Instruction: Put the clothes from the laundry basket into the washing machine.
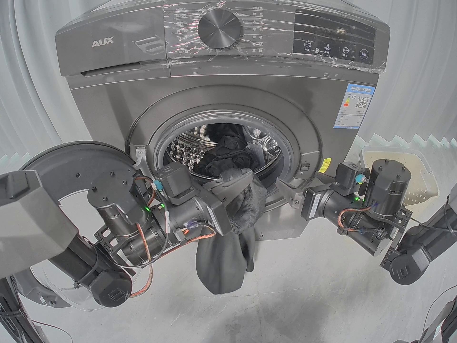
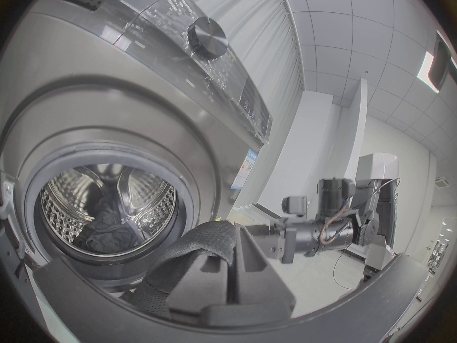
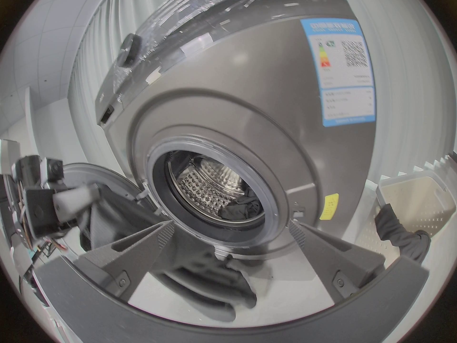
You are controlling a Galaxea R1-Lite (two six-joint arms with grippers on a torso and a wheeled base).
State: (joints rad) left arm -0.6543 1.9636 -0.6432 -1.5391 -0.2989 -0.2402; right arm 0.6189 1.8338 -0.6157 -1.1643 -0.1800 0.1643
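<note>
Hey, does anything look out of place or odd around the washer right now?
The dark grey garment pinched by the left gripper hangs outside the grey washing machine's round opening, trailing toward the floor. Another dark piece droops over the white perforated laundry basket's rim.

1 washing machine [image 1: 223, 86], 1 laundry basket [image 1: 419, 182], 2 pincers: left pincer [image 1: 243, 177], right pincer [image 1: 284, 189]; min 3 dark clothes [image 1: 228, 258] items.

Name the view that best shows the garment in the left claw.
Head view: the dark garment hangs full-length from the left claw at the washing machine opening. Left wrist view gives a fold at its fingers; right wrist view, a side glimpse.
</note>
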